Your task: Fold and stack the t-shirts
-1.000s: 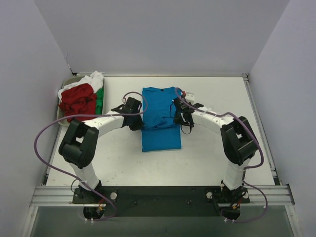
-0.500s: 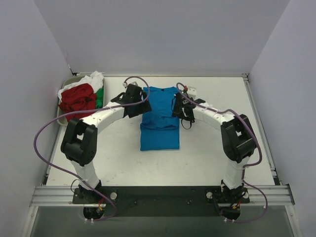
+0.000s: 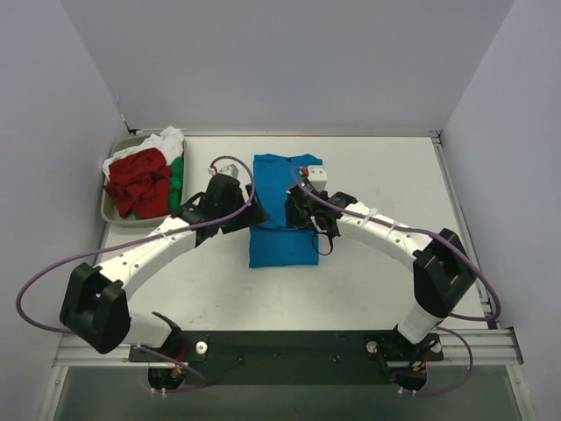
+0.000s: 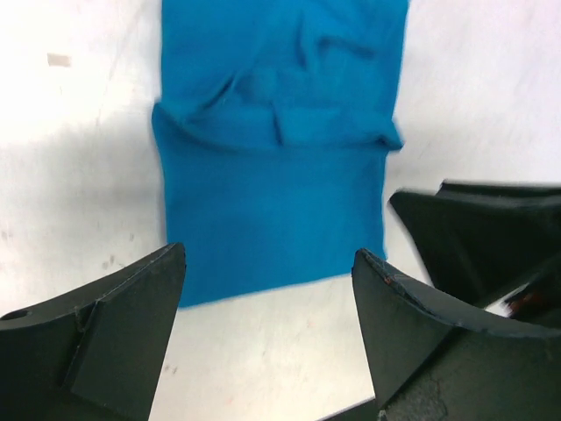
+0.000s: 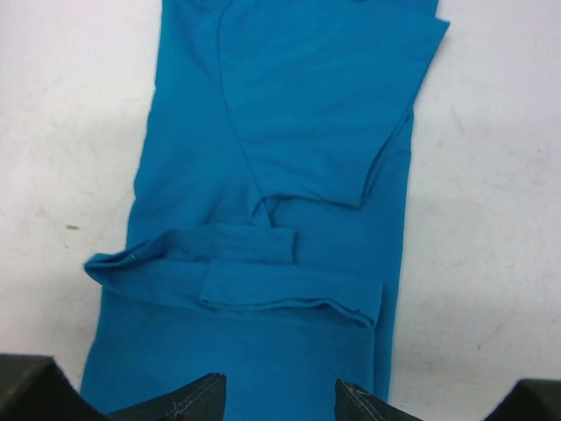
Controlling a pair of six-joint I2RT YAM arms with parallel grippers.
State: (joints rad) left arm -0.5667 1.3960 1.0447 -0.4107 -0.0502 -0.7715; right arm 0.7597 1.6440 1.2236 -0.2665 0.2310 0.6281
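The bright blue t-shirt point(image 3: 282, 215) lies flat mid-table, partly folded, with a folded-over layer across its middle point(image 5: 289, 281). My left gripper point(image 3: 240, 209) is at its left edge, open wide, with only table and the shirt's hem point(image 4: 272, 202) between the fingers. My right gripper point(image 3: 302, 213) hovers over the shirt's right half, open, fingertips apart above the cloth point(image 5: 279, 388). Red point(image 3: 138, 180), white point(image 3: 163, 140) and green point(image 3: 178, 180) t-shirts lie heaped at the far left.
The heap sits in a grey tray point(image 3: 112, 217) at the table's far-left corner. The right gripper's black body point(image 4: 491, 232) shows in the left wrist view, close beside the blue shirt. Walls close in the table on three sides.
Both grippers have opened and let go of the blue shirt, after carrying its edge away from the bases, and have drawn back over it. The left arm's elbow swung out low to the left.
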